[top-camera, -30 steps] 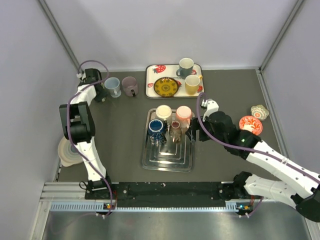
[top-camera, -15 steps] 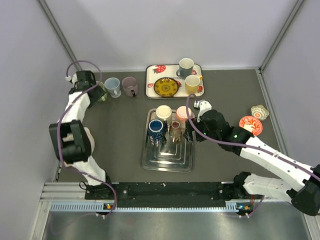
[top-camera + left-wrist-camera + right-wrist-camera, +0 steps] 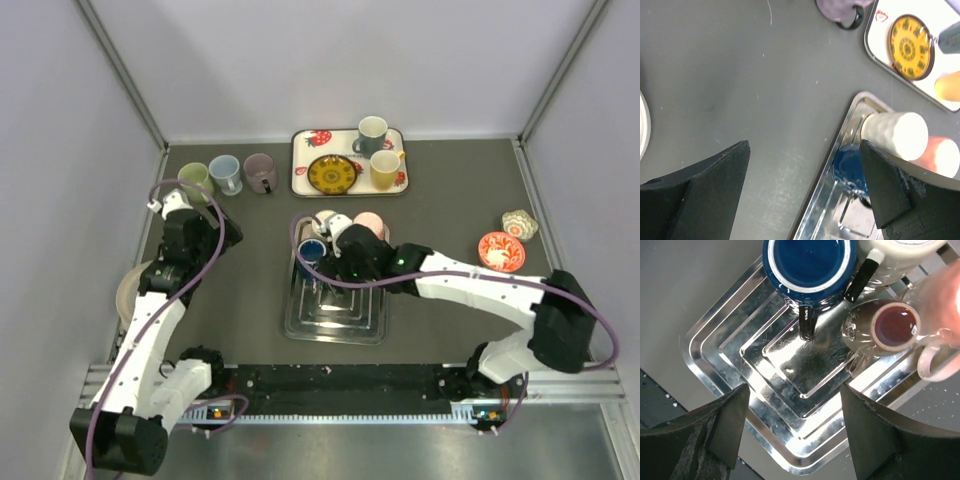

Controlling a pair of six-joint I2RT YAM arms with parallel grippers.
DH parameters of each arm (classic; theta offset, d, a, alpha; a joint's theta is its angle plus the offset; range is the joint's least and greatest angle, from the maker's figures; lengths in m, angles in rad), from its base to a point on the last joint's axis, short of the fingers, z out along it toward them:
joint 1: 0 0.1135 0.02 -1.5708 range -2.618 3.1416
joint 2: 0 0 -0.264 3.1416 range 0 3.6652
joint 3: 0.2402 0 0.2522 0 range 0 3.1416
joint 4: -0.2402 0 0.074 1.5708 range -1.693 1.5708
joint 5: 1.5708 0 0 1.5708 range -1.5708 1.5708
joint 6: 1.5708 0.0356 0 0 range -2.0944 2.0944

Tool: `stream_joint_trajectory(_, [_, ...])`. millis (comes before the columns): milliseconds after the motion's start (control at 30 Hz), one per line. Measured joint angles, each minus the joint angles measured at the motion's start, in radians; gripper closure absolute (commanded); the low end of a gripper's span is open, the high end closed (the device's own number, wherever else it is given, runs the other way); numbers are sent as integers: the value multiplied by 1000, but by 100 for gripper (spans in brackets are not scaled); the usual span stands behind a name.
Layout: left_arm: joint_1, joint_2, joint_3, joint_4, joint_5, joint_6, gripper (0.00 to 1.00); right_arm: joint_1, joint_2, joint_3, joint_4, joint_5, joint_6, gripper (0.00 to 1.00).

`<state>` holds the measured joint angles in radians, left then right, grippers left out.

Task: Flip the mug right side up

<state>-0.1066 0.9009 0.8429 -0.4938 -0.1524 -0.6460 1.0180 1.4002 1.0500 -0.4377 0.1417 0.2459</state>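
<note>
Right gripper [image 3: 796, 426] hangs spread and empty over the steel tray [image 3: 727, 367]; left gripper [image 3: 801, 192] is splayed wider, holding nothing, off above the dark table [image 3: 740, 75].

At the tray's far end four mugs crowd together, apparently base-up. The blue mug [image 3: 809, 261], nearest the fingers, looks like the target, though I cannot be sure. The brown mug [image 3: 889, 326] stands just beside it, so a grab could knock that neighbour or skid the mug on slick metal. The rims are hidden, and the cream mug [image 3: 902, 249] and pink mug [image 3: 946, 295] are cut off by the frame.
</note>
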Motion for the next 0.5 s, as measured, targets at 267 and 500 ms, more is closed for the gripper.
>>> stream_joint_trajectory(267, [-14, -166, -101, -67, 21, 27, 5, 9, 204, 122, 5, 18, -10, 30])
stream_joint_trajectory(500, [-14, -232, -103, -72, -1, 55, 5, 9, 333, 224, 16, 66, -26, 34])
